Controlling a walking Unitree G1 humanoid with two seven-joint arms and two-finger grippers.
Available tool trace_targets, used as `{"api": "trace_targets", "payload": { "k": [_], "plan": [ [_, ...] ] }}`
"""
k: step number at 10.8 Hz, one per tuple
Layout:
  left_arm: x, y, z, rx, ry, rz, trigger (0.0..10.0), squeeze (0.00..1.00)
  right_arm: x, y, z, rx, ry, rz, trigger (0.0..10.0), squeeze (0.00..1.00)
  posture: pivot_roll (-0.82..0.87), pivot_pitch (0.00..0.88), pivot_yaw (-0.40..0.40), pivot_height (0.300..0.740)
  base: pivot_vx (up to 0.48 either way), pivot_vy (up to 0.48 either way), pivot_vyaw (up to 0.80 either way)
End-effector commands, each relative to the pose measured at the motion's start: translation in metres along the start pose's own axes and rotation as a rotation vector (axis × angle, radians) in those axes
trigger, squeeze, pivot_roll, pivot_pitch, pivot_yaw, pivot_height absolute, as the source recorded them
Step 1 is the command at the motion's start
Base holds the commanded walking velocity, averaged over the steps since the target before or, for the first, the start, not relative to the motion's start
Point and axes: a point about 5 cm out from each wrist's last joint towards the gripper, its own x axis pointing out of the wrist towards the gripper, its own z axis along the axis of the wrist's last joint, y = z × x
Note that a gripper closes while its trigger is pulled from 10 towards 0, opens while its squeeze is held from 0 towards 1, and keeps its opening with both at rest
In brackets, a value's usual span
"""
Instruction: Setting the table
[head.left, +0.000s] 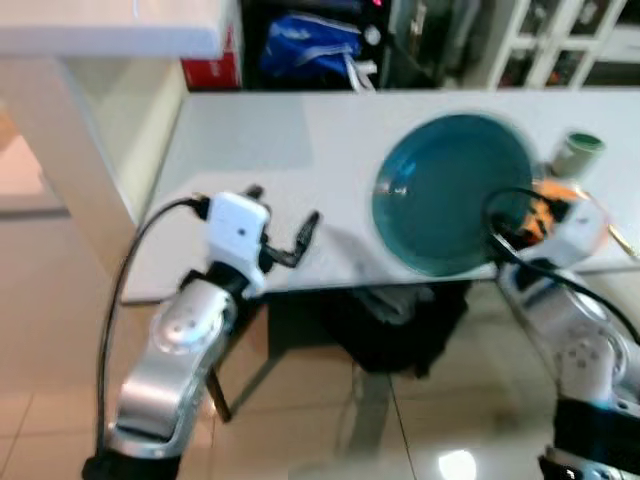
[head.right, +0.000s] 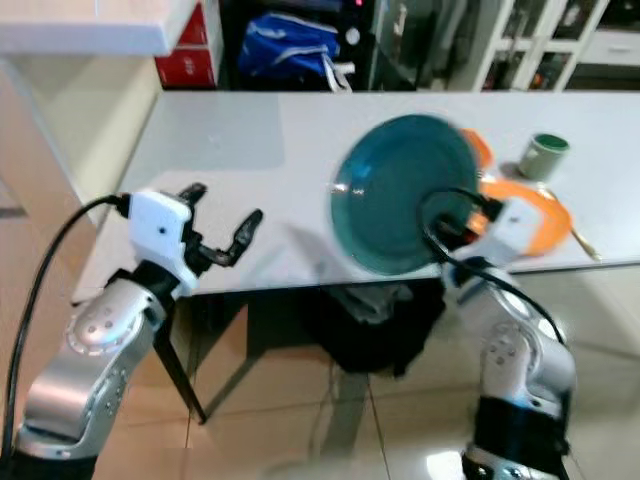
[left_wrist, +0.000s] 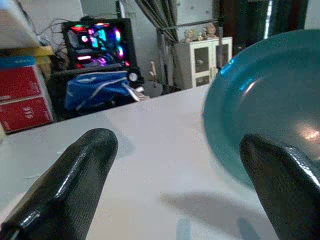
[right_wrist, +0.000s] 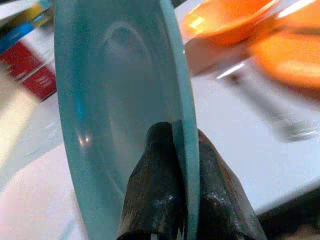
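- Left eye view: a long white rectangular table (head.left: 260, 140) runs across the scene, its near edge just ahead of both silver arms; dark clutter and a blue bag (head.left: 305, 45) sit behind its far edge.
- The large round teal plate (head.right: 400, 195) is off the tabletop, tilted up almost on edge above the table's near right part, its hollow face turned toward the robot's left.
- The right gripper (right_wrist: 182, 165) is clamped on the teal plate — one black finger on each face of the rim, as the right wrist view shows.
- The left gripper (head.right: 215, 225) hovers over the table's near left edge, well apart from the plate, its two black fingers (left_wrist: 75, 175) spread wide with nothing between them.
- A flat orange plate (head.right: 535, 215) lies on the table just beyond the teal plate, on the robot's right — partly hidden by the wrist.
- An orange bowl (right_wrist: 227, 20) rests beside it, blurred.
- A small green-rimmed cup (head.right: 545, 155) stands upright past the orange plate.
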Motion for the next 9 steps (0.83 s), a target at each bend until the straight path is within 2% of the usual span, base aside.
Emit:
{"api": "trace_targets", "payload": {
  "k": [1, 2, 3, 4, 5, 6, 7, 9],
  "plan": [
    [-0.002, 0.004, -0.003, 0.01, 0.023, 0.007, 10.0, 0.0, 0.006, 0.01, -0.004, 0.036, 0.072, 0.051, 10.0, 0.0, -0.03, 0.0, -0.04, 0.74, 0.0, 0.0, 0.0],
    [-0.002, 0.005, -0.003, 0.009, 0.018, 0.003, 10.0, 0.0, 0.011, 0.011, -0.006, 0.079, 0.118, 0.07, 10.0, 0.0, -0.03, 0.0, -0.036, 0.74, 0.0, 0.0, 0.0],
    [-0.002, 0.002, 0.001, -0.006, -0.003, -0.035, 10.0, 0.0, 0.024, 0.012, -0.006, 0.179, 0.158, 0.083, 10.0, 0.0, -0.03, 0.0, -0.033, 0.74, 0.0, 0.0, 0.0],
    [-0.003, 0.0, 0.001, -0.009, -0.005, -0.061, 10.0, 0.0, 0.03, 0.012, -0.008, 0.214, 0.186, 0.084, 10.0, 0.0, -0.03, 0.0, -0.032, 0.74, 0.0, 0.0, 0.0],
    [-0.008, -0.011, -0.001, -0.025, 0.006, -0.186, 10.0, 0.0, 0.047, 0.015, -0.013, 0.263, 0.225, 0.092, 10.0, 0.0, -0.02, 0.0, -0.026, 0.74, 0.0, 0.0, 0.0],
    [-0.012, -0.015, -0.005, -0.044, 0.042, -0.256, 10.0, 0.0, 0.054, 0.018, -0.015, 0.273, 0.251, 0.108, 10.0, 0.0, -0.02, 0.0, -0.027, 0.74, 0.0, 0.0, 0.0],
    [-0.018, -0.02, -0.01, -0.021, 0.096, -0.329, 10.0, 0.0, 0.063, 0.021, -0.018, 0.273, 0.284, 0.115, 10.0, 0.0, -0.01, 0.0, -0.023, 0.74, 0.0, 0.0, 0.0],
    [-0.02, -0.021, -0.009, -0.023, 0.101, -0.352, 10.0, 0.0, 0.079, 0.027, -0.024, 0.257, 0.315, 0.074, 10.0, 0.0, 0.01, 0.0, -0.034, 0.74, 0.0, 0.0, 0.0]
  ]
}}
